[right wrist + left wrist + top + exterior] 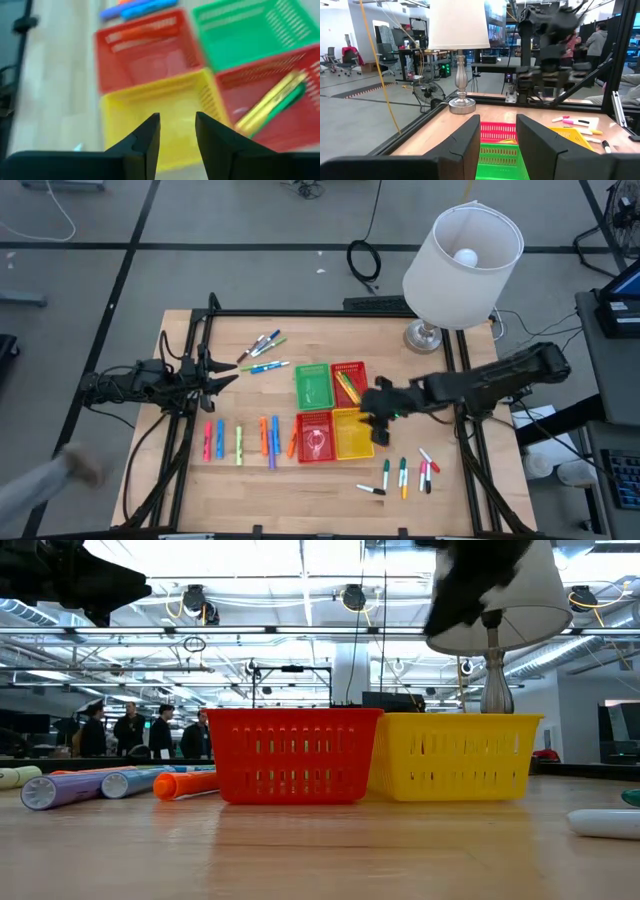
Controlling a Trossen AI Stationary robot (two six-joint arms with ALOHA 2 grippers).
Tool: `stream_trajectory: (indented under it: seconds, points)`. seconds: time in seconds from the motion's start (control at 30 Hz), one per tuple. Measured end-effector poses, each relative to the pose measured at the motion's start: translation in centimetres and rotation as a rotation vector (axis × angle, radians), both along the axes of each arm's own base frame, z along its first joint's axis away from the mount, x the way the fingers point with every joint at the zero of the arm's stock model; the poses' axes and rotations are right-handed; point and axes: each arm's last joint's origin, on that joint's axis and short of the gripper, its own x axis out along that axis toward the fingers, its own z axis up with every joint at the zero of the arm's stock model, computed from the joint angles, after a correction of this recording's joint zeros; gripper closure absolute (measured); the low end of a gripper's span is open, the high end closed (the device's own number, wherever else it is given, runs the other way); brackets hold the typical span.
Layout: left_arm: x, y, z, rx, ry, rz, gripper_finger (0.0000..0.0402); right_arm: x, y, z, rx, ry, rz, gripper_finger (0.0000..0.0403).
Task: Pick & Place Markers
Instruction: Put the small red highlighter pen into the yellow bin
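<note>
You see two arms, black all over, chunky jointed segments. Left arm (140,383) trails black cables at base. Right arm (480,383) thick, boxy near wrist. Each gripper's fingers (145,137) matte black, flat, wedge-shaped, tapering to tips.

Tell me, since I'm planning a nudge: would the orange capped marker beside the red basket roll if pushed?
Probably. The orange capped marker looks round-barrelled and lies flat on the smooth wooden table, so a sideways push likely rolls it. It seems rigid and light, so it should slide endwise without bending.
</note>
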Motion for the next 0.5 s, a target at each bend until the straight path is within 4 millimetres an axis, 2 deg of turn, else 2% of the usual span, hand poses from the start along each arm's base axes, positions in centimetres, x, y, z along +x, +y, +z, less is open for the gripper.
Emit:
stream_trajectory:
  seconds: [0.1, 0.2, 0.37, 0.5]
  points:
    - [0.0, 0.0, 0.0, 0.0, 0.0, 0.0, 0.0268, -1.1, 2.9, 1.4, 0.008, 0.063, 0.027, 0.0288]
    - [0.0, 0.0, 0.0, 0.0, 0.0, 0.0, 0.0268, -2.3, 5.1, 1.3, 0.004, 0.215, 0.017, 0.0289]
    - [0.0, 0.0, 0.0, 0.0, 0.0, 0.0, 0.0268, -5.9, 6.2, -1.4, -0.033, 0.572, -0.085, 0.0289]
    - [0.0, 0.0, 0.0, 0.0, 0.0, 0.0, 0.0268, -7.5, 6.2, -3.9, -0.023, 0.663, -0.246, 0.0289]
